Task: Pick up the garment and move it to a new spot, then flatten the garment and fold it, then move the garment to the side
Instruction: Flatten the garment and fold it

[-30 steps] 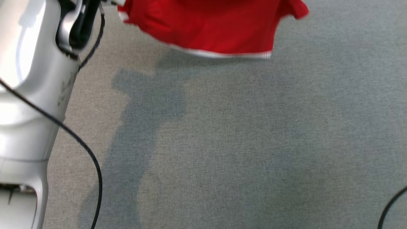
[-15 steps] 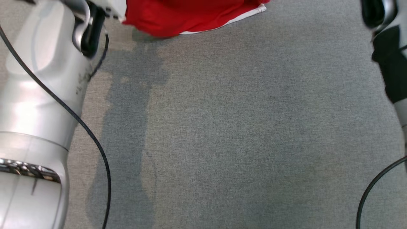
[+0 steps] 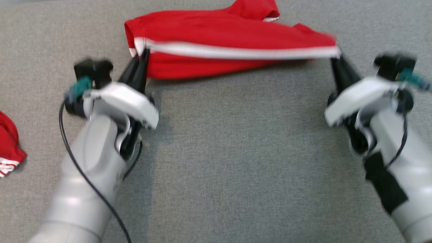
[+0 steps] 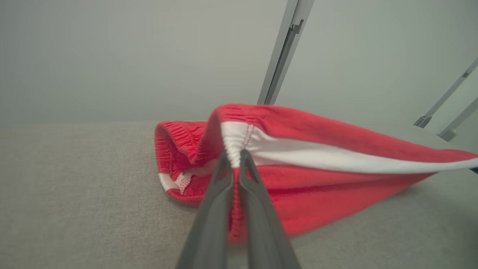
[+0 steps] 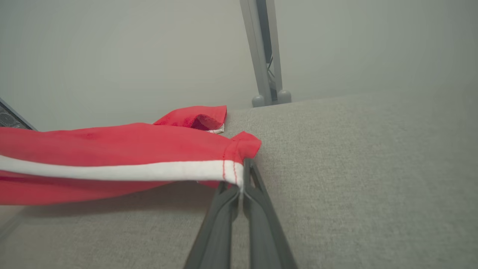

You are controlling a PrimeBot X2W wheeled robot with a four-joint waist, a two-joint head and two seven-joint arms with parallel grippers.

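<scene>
Near edge of the surface (image 3: 236, 175): bare grey covering, nothing resting on it. Beyond it, the left end effector (image 3: 143, 57) and the right end effector (image 3: 334, 62) stand well apart, toward the left and right edges. Each has its fingers pressed together on one end of the white band (image 3: 236, 52) that trims the red garment (image 3: 229, 32); both wrist views confirm the band pinched at the fingertips. The band runs taut between the two grips, lifted just clear of the surface. The body of the garment sags behind it and rests on the surface toward the far edge, with a loose flap lying farthest back. Change noted: a second ago the garment hung at the top of the head view with its white hem lowermost, seemingly free of the surface, and half a second ago it sat bunched there. The whole head view has shifted since, so the camera has moved, yet the garment is now plainly down and drawn wide rather than hanging. Judgement: the relocation step appears complete or nearly so, and flattening is in hand; the cloth is not yet flat, being doubled under the held edge. A second red item (image 3: 8, 145) lies at the left edge, apart from the work. Past the far edge stand a metal post (image 5: 265, 56) and a plain wall (image 5: 112, 56).
</scene>
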